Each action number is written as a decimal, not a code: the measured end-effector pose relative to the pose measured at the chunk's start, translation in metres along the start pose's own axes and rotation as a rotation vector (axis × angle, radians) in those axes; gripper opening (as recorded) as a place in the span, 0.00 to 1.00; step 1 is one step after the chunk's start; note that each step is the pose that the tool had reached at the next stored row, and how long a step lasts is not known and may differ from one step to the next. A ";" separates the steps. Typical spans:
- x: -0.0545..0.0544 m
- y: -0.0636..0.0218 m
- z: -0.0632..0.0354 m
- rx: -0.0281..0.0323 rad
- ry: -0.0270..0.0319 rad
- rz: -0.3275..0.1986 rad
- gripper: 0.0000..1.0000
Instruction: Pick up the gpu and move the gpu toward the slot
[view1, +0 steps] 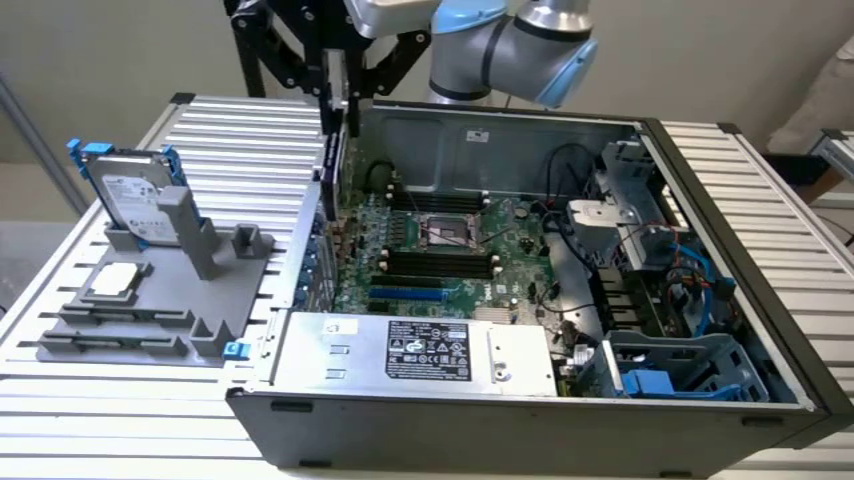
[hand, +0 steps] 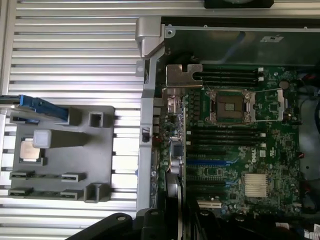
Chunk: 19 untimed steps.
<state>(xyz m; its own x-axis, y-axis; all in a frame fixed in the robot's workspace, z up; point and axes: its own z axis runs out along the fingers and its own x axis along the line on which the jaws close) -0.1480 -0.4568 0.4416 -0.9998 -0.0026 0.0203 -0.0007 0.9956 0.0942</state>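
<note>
The gpu (view1: 346, 112) hangs edge-on as a thin dark blade above the far left corner of the open computer case (view1: 441, 420), on the exterior view's left. My gripper (view1: 339, 82) is shut on its upper edge. In the wrist view the gpu (hand: 170, 192) runs along the case's side wall over the motherboard's edge, and its silvery end bracket (hand: 183, 76) shows at the far end. The black fingers (hand: 116, 223) frame the card's near end. The blue slot (view1: 407, 295) (hand: 210, 162) lies on the green motherboard (view1: 514, 225), lower than the card and apart from it.
A grey fixture (view1: 220, 290) on the slatted table holds a silver hard drive (view1: 134, 195) with blue rails and a small square chip (view1: 118, 280). Inside the case are the CPU socket (view1: 447, 228), the power supply (view1: 416, 350), cables and a blue drive cage (view1: 681, 372).
</note>
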 end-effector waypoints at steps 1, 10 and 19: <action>-0.004 0.0000 0.0001 0.0000 0.0004 0.000 0.26; -0.045 -0.0002 0.0040 0.0002 0.0036 0.000 0.26; -0.086 0.0010 0.0146 0.0067 0.0066 0.001 0.26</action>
<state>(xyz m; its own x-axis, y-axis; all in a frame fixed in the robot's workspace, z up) -0.0619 -0.4542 0.4255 -0.9996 -0.0024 0.0269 0.0000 0.9962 0.0875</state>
